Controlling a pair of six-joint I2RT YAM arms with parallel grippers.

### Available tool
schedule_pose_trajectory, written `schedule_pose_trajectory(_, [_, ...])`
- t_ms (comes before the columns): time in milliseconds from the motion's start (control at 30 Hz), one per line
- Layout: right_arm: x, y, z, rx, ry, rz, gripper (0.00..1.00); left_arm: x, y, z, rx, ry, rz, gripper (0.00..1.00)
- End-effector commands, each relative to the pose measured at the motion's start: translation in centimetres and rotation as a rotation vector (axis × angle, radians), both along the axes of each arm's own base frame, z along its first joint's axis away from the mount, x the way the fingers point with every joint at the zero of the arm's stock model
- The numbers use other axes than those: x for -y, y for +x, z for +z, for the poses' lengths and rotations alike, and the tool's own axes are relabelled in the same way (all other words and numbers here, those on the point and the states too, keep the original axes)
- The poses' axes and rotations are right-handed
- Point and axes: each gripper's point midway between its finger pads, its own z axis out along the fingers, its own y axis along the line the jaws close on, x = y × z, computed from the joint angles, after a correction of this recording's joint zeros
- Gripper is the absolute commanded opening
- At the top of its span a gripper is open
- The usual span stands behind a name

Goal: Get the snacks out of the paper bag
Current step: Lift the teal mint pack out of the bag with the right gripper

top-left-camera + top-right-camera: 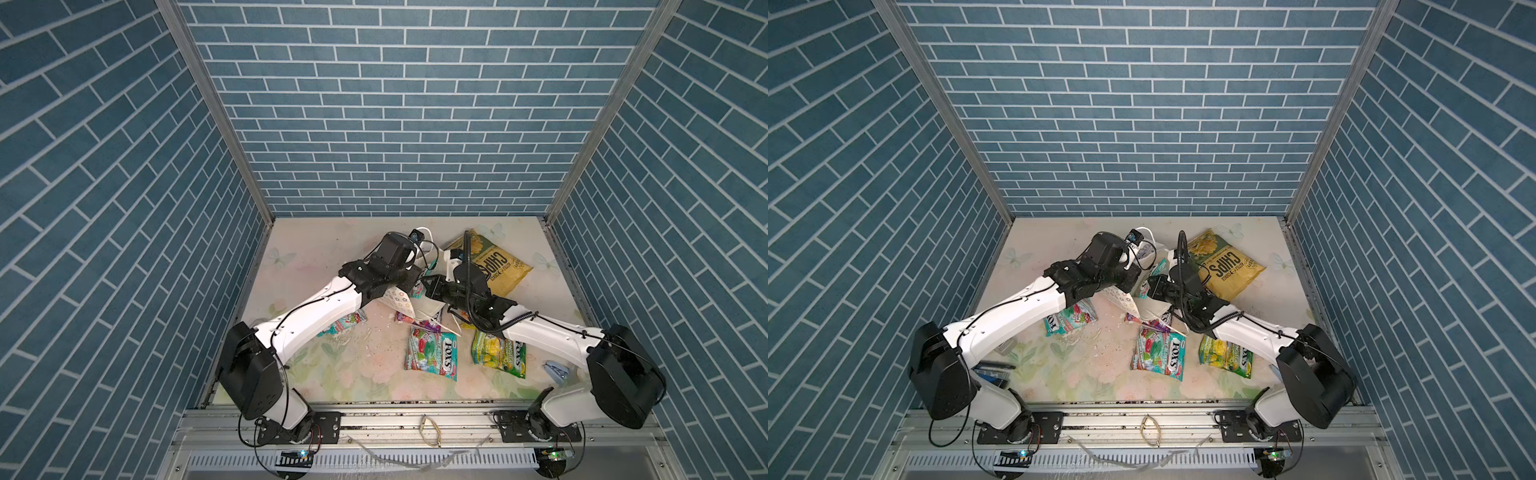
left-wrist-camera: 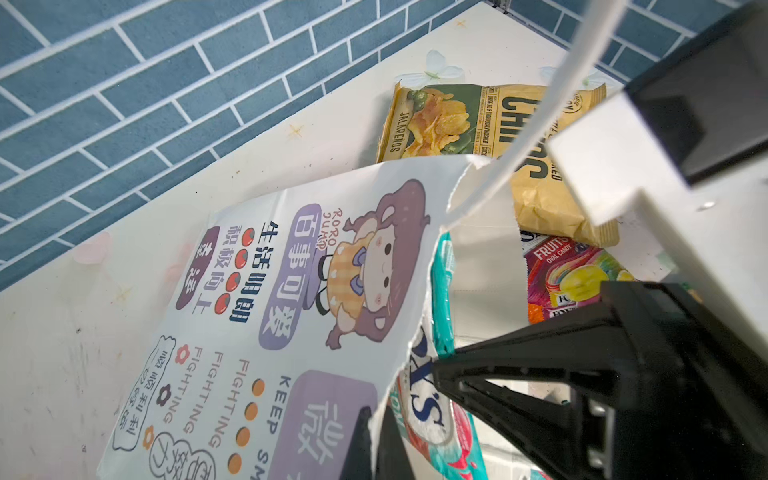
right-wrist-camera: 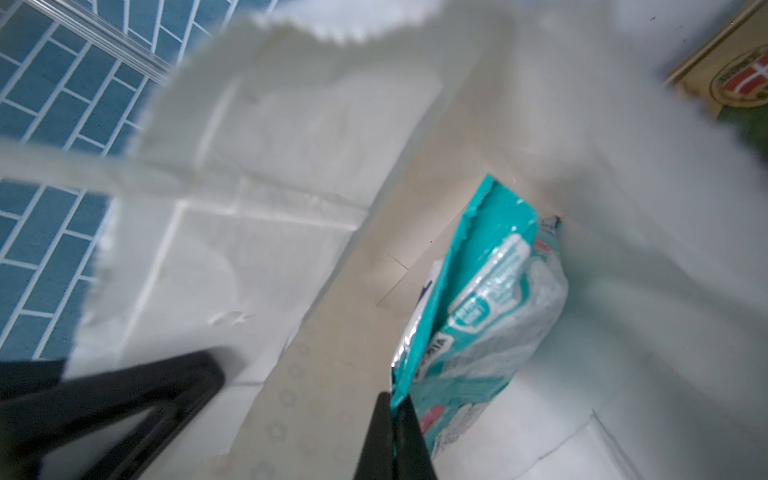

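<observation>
The white paper bag [image 1: 400, 301] stands torn between both wrists; in the left wrist view its outer face [image 2: 291, 311] carries a cartoon girl. My left gripper [image 2: 376, 428] is shut on the bag's ragged edge. Inside the bag, my right gripper [image 3: 392, 399] is shut on the rim of a teal pouch [image 3: 478, 299]. The yellow-green CHIPS bag [image 1: 494, 259] lies behind the right wrist. On the table lie a teal FOX'S pouch [image 1: 432, 359], a green-yellow one [image 1: 498, 353] and another teal one [image 1: 340, 324] under the left arm. A pink-orange pouch [image 2: 561, 274] shows beyond the bag.
A small blue clip [image 1: 555, 370] lies by the right arm's base. White paper scraps [image 1: 365, 332] dot the floral table. Blue brick walls close three sides. A metal rail [image 1: 374, 424] runs along the front, with a loop of band [image 1: 430, 430] on it.
</observation>
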Motion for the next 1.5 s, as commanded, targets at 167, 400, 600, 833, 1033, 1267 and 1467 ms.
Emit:
schedule_pose_trajectory(167, [1.7, -1.8, 5.8, 0.19, 0.025, 0.045, 0.0, -0.4, -1.2, 0.3, -0.014, 0.003, -0.05, 0.0])
schedule_pose_trajectory(400, [2.3, -4.1, 8.2, 0.242, 0.08, 0.105, 0.0, -0.8, -1.2, 0.7, -0.004, 0.01, -0.051, 0.0])
schedule_pose_trajectory(600, [3.8, -6.9, 12.4, 0.367, 0.118, 0.163, 0.0, -1.6, -1.1, 0.9, 0.005, 0.024, -0.046, 0.0])
schedule_pose_trajectory(833, [5.8, -11.7, 16.9, 0.539, 0.16, 0.275, 0.0, -2.6, -1.3, 0.4, 0.026, 0.009, -0.05, 0.0])
schedule_pose_trajectory(1033, [9.3, -13.5, 18.6, 0.62, 0.111, 0.208, 0.0, -3.1, -2.1, 0.2, 0.048, -0.004, -0.106, 0.0])
schedule_pose_trajectory(1267, [11.5, -13.7, 19.5, 0.66, 0.062, 0.128, 0.0, -3.0, -3.7, 0.3, 0.039, -0.052, -0.199, 0.0])
schedule_pose_trajectory(1467, [13.0, -11.5, 18.2, 0.609, -0.028, -0.004, 0.0, -3.4, -5.0, 0.5, 0.048, -0.069, -0.247, 0.0])
